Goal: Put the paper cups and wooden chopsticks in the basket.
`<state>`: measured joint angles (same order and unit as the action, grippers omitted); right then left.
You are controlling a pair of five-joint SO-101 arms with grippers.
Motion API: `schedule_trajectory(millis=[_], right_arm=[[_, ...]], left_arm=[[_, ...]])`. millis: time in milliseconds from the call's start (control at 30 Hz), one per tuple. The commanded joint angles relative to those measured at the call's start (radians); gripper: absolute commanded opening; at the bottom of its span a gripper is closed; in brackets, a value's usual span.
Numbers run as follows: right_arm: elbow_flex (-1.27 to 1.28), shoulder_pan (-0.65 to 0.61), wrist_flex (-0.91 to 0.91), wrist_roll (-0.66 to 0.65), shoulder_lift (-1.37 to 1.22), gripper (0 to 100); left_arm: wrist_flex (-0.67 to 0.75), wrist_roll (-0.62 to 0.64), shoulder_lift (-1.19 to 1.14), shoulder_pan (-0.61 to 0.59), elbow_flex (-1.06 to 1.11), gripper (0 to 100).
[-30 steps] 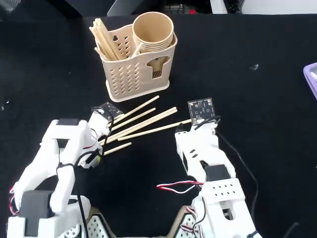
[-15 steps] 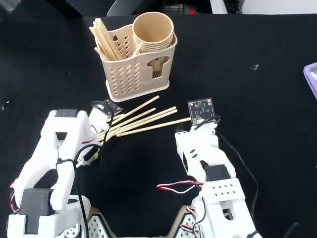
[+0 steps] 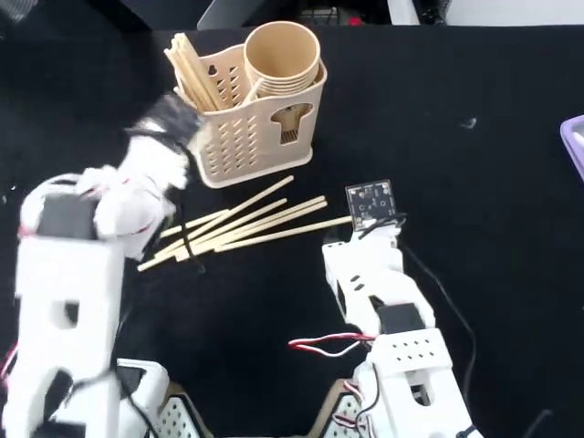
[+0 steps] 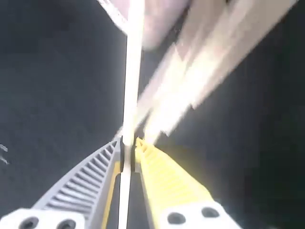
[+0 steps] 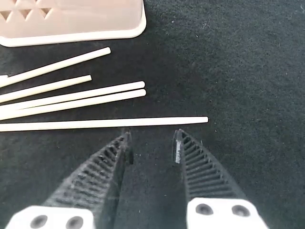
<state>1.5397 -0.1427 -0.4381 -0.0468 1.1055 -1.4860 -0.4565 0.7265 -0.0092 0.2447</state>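
Raised off the table (image 3: 474, 228) since a second ago, the left arm (image 3: 68, 274) now hangs at 9 o'clock, its left gripper (image 4: 128, 143) clamped on one chopstick (image 4: 132, 71). The basket (image 3: 246, 137) at 12 o'clock holds stacked cups (image 3: 283, 55). The right gripper (image 5: 151, 140), spread apart, sits just beside the loose chopsticks (image 3: 246, 224) at centre.

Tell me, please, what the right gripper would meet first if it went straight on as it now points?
Most likely the nearest wooden chopstick, lying crosswise just ahead of the open right gripper.
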Motion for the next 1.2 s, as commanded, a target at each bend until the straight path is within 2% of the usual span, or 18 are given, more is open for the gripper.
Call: schedule_trajectory(millis=[0, 367, 433, 500, 733, 1000, 1167], right_arm=[[-0.01, 0.014, 0.026, -0.008, 0.021, 15.0], [-0.01, 0.014, 0.026, -0.008, 0.021, 15.1], [-0.01, 0.014, 0.026, -0.008, 0.021, 15.1], [-0.01, 0.014, 0.026, -0.008, 0.021, 15.1], [-0.01, 0.014, 0.026, -0.008, 0.021, 15.1], [-0.012, 0.014, 0.026, -0.008, 0.021, 15.1], [-0.012, 0.014, 0.026, -0.008, 0.021, 15.1]], left_arm=[[0.252, 0.262, 0.124, 0.015, -0.05, 3], [1.106, 0.792, 0.13, 0.015, 0.189, 3], [1.238, 0.858, 0.101, 0.016, 0.229, 3], [1.332, 0.865, 0.048, 0.035, 0.243, 3], [1.413, 0.764, -0.201, 0.125, 0.166, 3], [1.404, 0.577, -0.399, 0.127, 0.105, 3], [1.257, 0.577, -0.397, 0.134, 0.067, 13]])
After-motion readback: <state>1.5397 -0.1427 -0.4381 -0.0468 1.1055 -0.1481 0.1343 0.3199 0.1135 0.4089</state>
